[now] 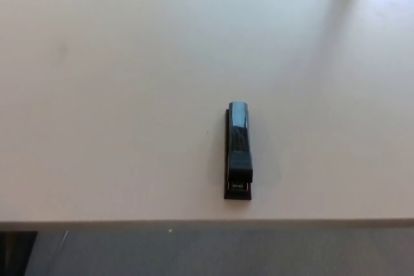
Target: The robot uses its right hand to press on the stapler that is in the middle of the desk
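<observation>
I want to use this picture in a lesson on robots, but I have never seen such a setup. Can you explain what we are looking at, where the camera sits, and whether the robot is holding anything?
The picture comes from a camera on a humanoid robot's head, looking down at the desk in front of it. On the pale desk lies one thing: a dark stapler, lengthwise, near the desk's front edge. The grey strip at the bottom is the floor below. Neither robot hand shows, so nothing is held or touched yet. The robot is meant to press the stapler with its right hand, which would enter from the picture's right.
</observation>
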